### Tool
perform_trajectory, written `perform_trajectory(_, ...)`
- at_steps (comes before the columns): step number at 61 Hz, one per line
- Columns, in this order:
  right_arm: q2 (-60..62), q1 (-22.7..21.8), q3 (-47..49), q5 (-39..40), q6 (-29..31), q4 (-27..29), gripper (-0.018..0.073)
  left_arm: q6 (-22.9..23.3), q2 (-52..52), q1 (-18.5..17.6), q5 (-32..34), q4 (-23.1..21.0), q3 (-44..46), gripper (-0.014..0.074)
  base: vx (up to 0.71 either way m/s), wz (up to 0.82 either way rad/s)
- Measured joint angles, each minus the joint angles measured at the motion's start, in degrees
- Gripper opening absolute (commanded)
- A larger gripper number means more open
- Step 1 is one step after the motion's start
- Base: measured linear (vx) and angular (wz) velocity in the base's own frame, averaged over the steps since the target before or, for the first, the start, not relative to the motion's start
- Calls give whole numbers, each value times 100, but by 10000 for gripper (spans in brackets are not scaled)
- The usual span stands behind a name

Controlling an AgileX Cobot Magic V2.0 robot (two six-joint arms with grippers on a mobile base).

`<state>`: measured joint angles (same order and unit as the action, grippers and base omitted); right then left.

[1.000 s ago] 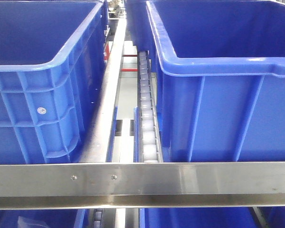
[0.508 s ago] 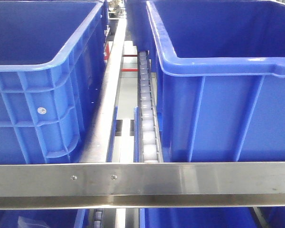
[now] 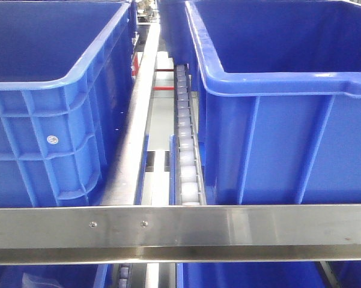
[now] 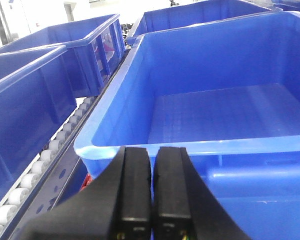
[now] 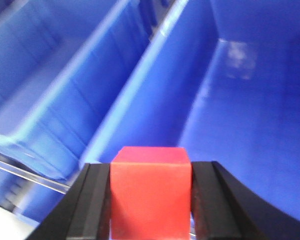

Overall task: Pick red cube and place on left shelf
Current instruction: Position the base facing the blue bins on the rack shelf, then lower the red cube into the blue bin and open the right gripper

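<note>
The red cube (image 5: 150, 192) sits clamped between the two black fingers of my right gripper (image 5: 150, 200), held above the blue crates (image 5: 239, 100) of the left shelf. My left gripper (image 4: 153, 172) is shut and empty, hovering just before the near rim of a blue crate (image 4: 224, 115). The shelf fills the front view: a steel front rail (image 3: 180, 231), white roller track (image 3: 186, 150), and two large blue ribbed crates (image 3: 48, 120). Neither gripper shows in the front view.
A steel divider rail (image 3: 138, 120) runs between the two crates. More blue crates (image 4: 85, 45) stand further back, beside a roller track (image 4: 45, 165). A lower tier with blue crates shows under the front rail (image 3: 246, 276).
</note>
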<state>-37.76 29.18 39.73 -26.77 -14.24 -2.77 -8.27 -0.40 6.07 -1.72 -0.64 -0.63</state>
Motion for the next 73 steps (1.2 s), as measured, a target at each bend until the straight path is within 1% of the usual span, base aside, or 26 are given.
perform_trajectory(9,-776,0,98,40,0,-462,58,0,0,0,0,0,0,106,0,0)
perform_trajectory(15,-1334,-50,353,61,3,-606,58,0,0,0,0,0,0,106,0,0)
perform_trajectory(23,-1988,-320,841,249,3,-644,58,0,0,0,0,0,0,106,0,0)
perform_trajectory(34,-2884,-907,1514,339,3,-666,58,0,0,0,0,0,0,106,0,0)
perform_trajectory(39,-3210,-1039,1740,339,3,-678,67,0,0,0,0,0,0,106,0,0)
perform_trajectory(41,-3338,-1068,1833,339,3,-678,82,0,0,0,0,0,0,106,0,0)
perform_trajectory(45,-3555,-1090,1976,339,3,-678,154,0,0,0,0,0,0,106,0,0)
perform_trajectory(49,-3690,-1090,2084,339,3,-678,270,0,0,0,0,0,0,106,0,0)
perform_trajectory(52,-3798,-1090,2143,339,3,-678,385,0,0,0,0,0,0,106,0,0)
perform_trajectory(56,-3895,-1090,2196,339,3,-678,481,0,0,0,0,0,0,106,0,0)
perform_trajectory(60,-3966,-1090,2215,339,3,-678,513,0,0,0,0,0,0,106,0,0)
perform_trajectory(73,-4044,-1090,2215,321,3,-678,511,0,0,0,0,0,0,106,0,0)
